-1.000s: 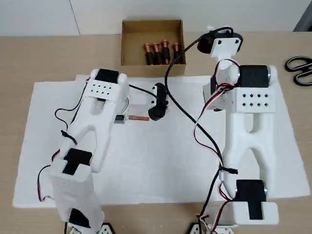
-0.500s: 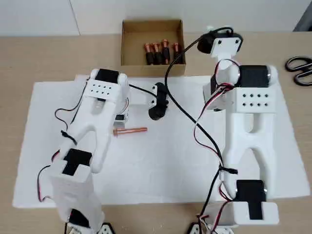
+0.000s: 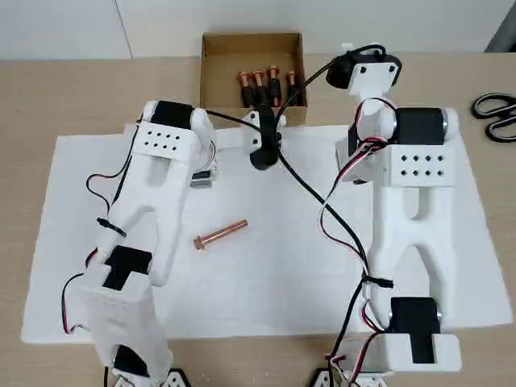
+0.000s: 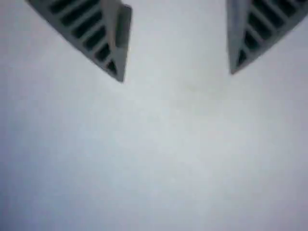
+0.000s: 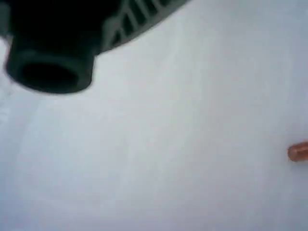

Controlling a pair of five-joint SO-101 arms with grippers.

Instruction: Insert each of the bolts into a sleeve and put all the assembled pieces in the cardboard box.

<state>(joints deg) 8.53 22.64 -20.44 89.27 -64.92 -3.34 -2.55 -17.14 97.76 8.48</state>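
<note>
A copper bolt lies loose and slightly tilted on the white sheet between the two arms, its head toward the left arm. Nothing touches it. The left gripper hangs over bare sheet farther back, toward the box. Its fingers are spread wide with nothing between them.

Across the table, the right gripper is closed around a black sleeve. The sleeve's hollow end points out over the sheet, and the bolt's tip shows well apart from it at the edge of the right wrist view. In the high view the right arm stands folded at the sheet's right side.

The cardboard box sits at the back of the table, just beyond the sheet. Four assembled pieces lie side by side in its right half. A pair of scissors rests at the table's far right edge.
</note>
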